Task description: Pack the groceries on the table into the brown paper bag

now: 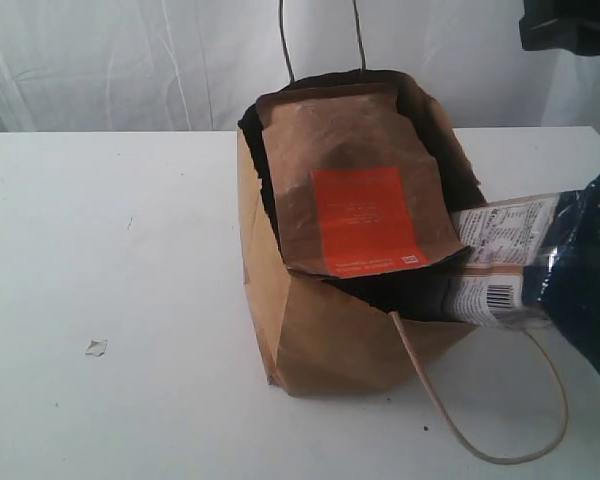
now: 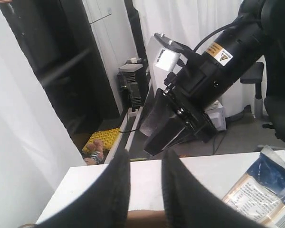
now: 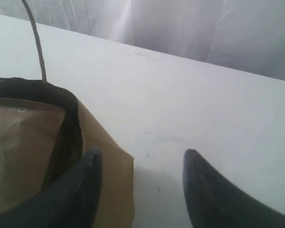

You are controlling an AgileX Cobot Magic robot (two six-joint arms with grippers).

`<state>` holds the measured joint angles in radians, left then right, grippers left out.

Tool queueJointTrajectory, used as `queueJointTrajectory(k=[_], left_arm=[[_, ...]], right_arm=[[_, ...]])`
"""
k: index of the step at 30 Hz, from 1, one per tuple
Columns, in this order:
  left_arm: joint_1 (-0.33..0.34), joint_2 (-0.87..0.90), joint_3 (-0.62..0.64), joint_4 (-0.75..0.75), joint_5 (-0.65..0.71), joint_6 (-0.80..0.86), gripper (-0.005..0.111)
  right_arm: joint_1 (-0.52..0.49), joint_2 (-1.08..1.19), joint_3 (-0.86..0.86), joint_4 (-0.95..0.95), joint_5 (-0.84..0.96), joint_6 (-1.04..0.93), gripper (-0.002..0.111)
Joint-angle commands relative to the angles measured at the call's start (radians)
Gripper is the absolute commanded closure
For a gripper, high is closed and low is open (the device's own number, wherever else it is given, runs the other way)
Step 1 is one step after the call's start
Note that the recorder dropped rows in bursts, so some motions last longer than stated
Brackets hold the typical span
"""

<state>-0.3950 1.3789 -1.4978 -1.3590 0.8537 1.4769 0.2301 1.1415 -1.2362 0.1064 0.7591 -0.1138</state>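
risks first: pasta packet is only part in. one end sits in the mouth of the brown paper bag, the rest sticks out past the rim to the right, over the table. any nudge on that free end prob levers it out or tips the bag w/ it. bag is crumpled & bowed, so a hard push down could fold a wall or tear it. pouch stands proud of the mouth, leaning, so the packet may jam against it when shoved in. twine handle lies looped on the table right by the packet = snag risk for a finger coming in low. jar, can, carton, juice not visible, can't tell if they're inside

R gripper: jaws wide apart, empty, hovers high over the table, well clear of the bag. pouch is just inside the rim, packet not in its view. L gripper: narrow gap, nothing visibly between fingers, packet off to one side, apart, no contact
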Motion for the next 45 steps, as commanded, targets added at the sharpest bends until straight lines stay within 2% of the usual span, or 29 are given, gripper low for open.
queueJointTrajectory(k=[1, 11, 14, 17, 18, 19, 20, 22, 27, 31, 35, 45], left_arm=[[0.003, -0.012, 0.003, -0.03, 0.006, -0.001, 0.077], [0.015, -0.022, 0.003, -0.03, 0.008, -0.016, 0.077], [0.025, -0.045, 0.003, -0.013, -0.017, -0.046, 0.077], [0.069, -0.078, 0.016, -0.006, -0.02, -0.109, 0.079], [0.116, -0.122, 0.062, -0.006, -0.047, -0.123, 0.084], [0.135, -0.143, 0.092, -0.006, -0.067, -0.129, 0.087], [0.175, -0.205, 0.182, -0.01, -0.132, -0.145, 0.099], [0.194, -0.262, 0.262, -0.015, -0.199, -0.143, 0.107], [0.195, -0.426, 0.498, -0.015, -0.448, -0.163, 0.107], [0.195, -0.558, 0.657, -0.023, -0.673, -0.274, 0.107], [0.195, -0.618, 0.698, -0.021, -0.734, -0.252, 0.107], [0.195, -0.623, 0.698, -0.021, -0.754, -0.244, 0.107]], right_arm=[[-0.001, -0.004, -0.01, 0.006, 0.003, 0.004, 0.06], [-0.001, -0.137, -0.012, -0.001, -0.005, 0.004, 0.061], [-0.001, -0.222, -0.012, -0.003, -0.015, 0.004, 0.073], [-0.001, -0.329, 0.005, 0.0, -0.026, 0.004, 0.094], [-0.001, -0.412, 0.031, 0.0, -0.033, 0.004, 0.107], [-0.001, -0.448, 0.046, 0.0, -0.041, 0.004, 0.108], [-0.001, -0.543, 0.098, 0.008, -0.055, 0.004, 0.108], [-0.001, -0.631, 0.148, 0.043, -0.067, 0.002, 0.108], [-0.001, -0.864, 0.378, 0.106, -0.095, 0.007, 0.108], [-0.001, -0.986, 0.57, 0.124, -0.157, 0.013, 0.108], [-0.001, -1.002, 0.599, 0.124, -0.127, 0.022, 0.108], [-0.001, -1.006, 0.627, 0.124, -0.17, 0.022, 0.108]])
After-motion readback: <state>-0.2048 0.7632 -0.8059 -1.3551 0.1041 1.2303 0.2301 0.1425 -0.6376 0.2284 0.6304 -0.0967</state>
